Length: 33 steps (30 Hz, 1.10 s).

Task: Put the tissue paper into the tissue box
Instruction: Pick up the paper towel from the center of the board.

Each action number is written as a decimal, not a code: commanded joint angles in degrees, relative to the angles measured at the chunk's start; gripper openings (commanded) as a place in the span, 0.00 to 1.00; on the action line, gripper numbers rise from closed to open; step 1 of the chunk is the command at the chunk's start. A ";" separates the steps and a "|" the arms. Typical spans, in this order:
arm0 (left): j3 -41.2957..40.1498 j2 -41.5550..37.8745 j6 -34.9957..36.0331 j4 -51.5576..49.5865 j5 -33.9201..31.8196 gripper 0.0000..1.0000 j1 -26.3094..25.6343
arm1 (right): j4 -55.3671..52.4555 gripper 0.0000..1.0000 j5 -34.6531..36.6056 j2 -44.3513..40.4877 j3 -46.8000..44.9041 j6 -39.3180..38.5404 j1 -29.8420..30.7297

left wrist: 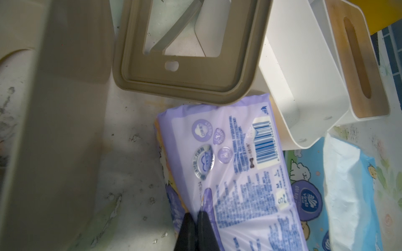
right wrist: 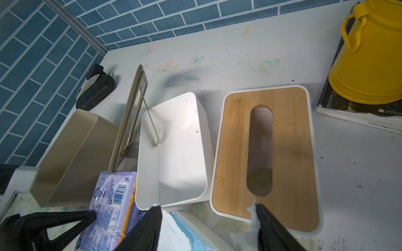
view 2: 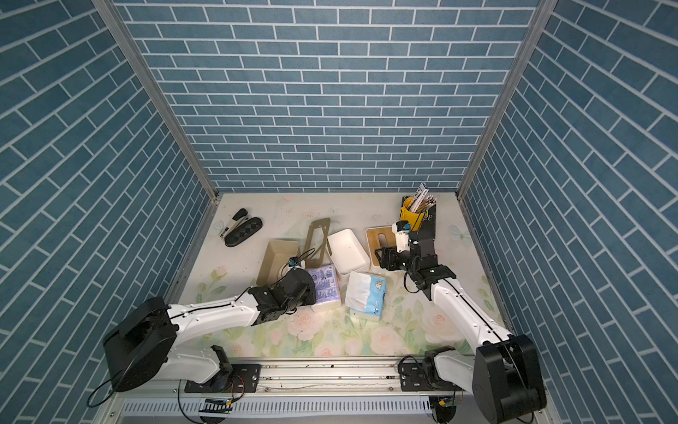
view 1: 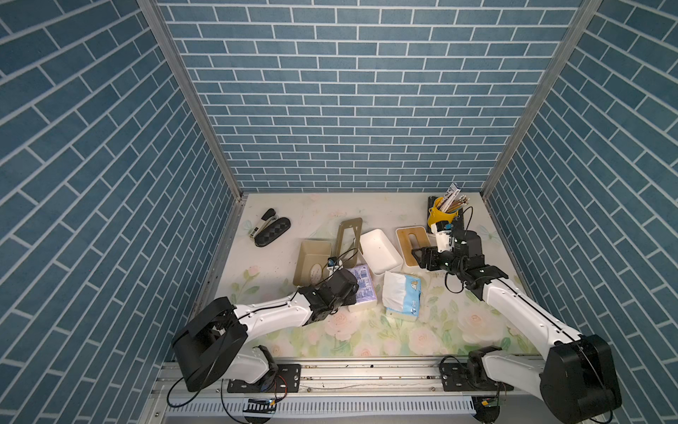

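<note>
At the far left of the counter [view 1: 367, 341], in both top views, a stapler [view 1: 262, 222] lies touching a black case [view 1: 272, 232]; the left wrist view shows neither. Next comes the open beige tissue box [view 1: 304, 257], with its beige lid [view 1: 340, 235] standing tilted against the open white tissue box [view 1: 379, 255]. The purple tissue pack [view 1: 363, 286] lies on the counter between these two boxes, in neither of them. The top views hide the left hand under its own wrist. The left wrist view shows the left hand [left wrist: 195, 215] with its fingertips [left wrist: 187, 226] pressed together, pinching the wrapper of the purple pack, whose barcode faces up. Just to the right a blue tissue pack [view 1: 401, 297] lies torn open, with white tissue showing. Beyond it is a bamboo lid [view 1: 405, 249] with a long slot, just beside the white box. The right hand [right wrist: 206, 207] hovers near the white box and this lid with its fingers spread and nothing held between them. Only the right wrist view shows a white scrap [right wrist: 252, 211] clinging to one finger. A yellow cup [view 1: 440, 213] stands far right; only the top views show the pencils in it.
</note>
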 commanded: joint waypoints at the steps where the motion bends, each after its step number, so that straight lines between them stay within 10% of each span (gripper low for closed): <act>1: -1.01 0.30 0.41 -2.56 0.84 0.00 -0.57 | -0.93 0.70 -0.68 -0.97 -0.19 -1.46 0.48; 23: 22.65 -9.73 10.60 -22.07 -3.60 0.00 -0.74 | -1.63 0.70 -0.59 -0.67 0.74 -1.16 0.80; 33: 25.04 -17.05 23.33 -28.14 2.01 0.00 16.16 | -1.75 0.70 -0.72 0.71 2.04 -1.07 1.36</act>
